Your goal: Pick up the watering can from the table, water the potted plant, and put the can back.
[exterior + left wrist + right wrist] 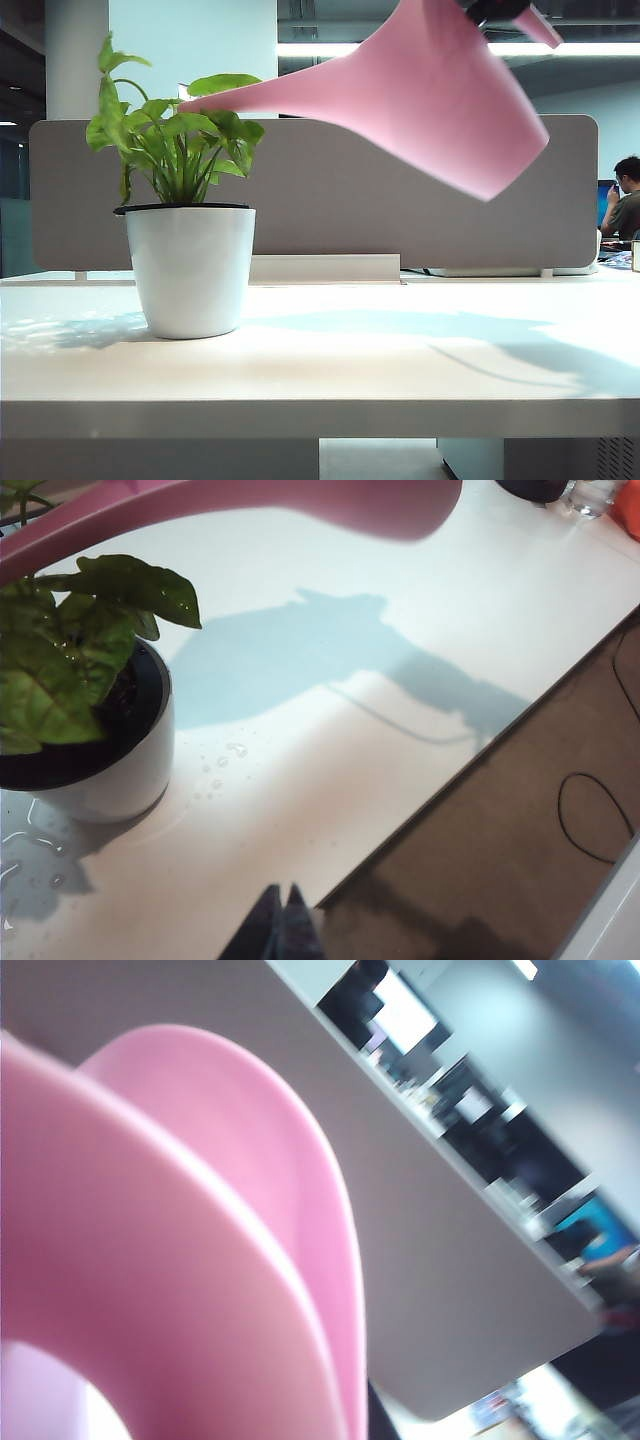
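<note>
While the watering can hangs tilted in the air above the table, its spout tip sits over the leaves of the potted plant. Right gripper pinches the can's handle at the top. Left gripper, fingertips pressed together, hovers near the plant pot.

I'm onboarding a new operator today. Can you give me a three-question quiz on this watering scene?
1. True or false: the watering can rests on the table.
2. The spout tip is over: A) the potted plant B) the grey partition C) bare tabletop?
3. Which gripper is seen shut above the table?

Key:
1. False, it is tilted in the air, held by the right gripper.
2. A.
3. The left gripper.
</note>
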{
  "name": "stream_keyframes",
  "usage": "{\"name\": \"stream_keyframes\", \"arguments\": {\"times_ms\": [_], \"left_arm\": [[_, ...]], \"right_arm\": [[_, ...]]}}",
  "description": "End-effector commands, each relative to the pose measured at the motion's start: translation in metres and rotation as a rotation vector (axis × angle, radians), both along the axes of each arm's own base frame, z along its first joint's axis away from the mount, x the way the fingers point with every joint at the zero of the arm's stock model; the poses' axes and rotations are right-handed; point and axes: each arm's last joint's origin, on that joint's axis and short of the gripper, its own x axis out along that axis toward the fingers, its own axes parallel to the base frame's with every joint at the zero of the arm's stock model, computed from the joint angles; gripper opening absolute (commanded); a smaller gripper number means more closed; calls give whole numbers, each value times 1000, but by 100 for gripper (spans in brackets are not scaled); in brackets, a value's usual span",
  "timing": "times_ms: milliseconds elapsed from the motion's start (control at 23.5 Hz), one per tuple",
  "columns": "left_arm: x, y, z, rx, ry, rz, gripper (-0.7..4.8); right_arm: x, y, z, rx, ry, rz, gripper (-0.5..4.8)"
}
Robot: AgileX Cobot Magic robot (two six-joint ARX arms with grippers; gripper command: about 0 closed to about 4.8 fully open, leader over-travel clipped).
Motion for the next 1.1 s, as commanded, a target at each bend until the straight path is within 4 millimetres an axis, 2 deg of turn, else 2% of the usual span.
{"name": "stream_keyframes", "arguments": {"times_ms": [42,212,297,425,510,552,807,977,1104], "left_arm": [[0,0,2,-6,-16,-4,3],[0,0,2,-5,-16,-4,3],[0,0,2,-6,-16,-4,3],[0,0,2,-6,-16,-5,3],[0,0,2,-6,-16,-4,3],[0,0,2,-6,-16,-4,3],[0,0,2,-6,-16,-4,3],[0,0,2,-6,-16,-5,3],[0,0,2,-6,-16,-5,3]], "right_arm": [[-1,-5,-10,162,9,-17,-1],[-1,-14,-43,348,23,-4,-2],[-3,-21,-62,471,-25,27,-2],[-6,-36,-104,695,-96,25,-1],[-4,-41,-128,774,-93,16,-1],[0,-43,-144,785,-102,14,-1],[19,-39,-196,791,-35,41,-1],[23,-38,-217,785,22,18,-1],[23,-37,-220,780,48,36,0]]}}
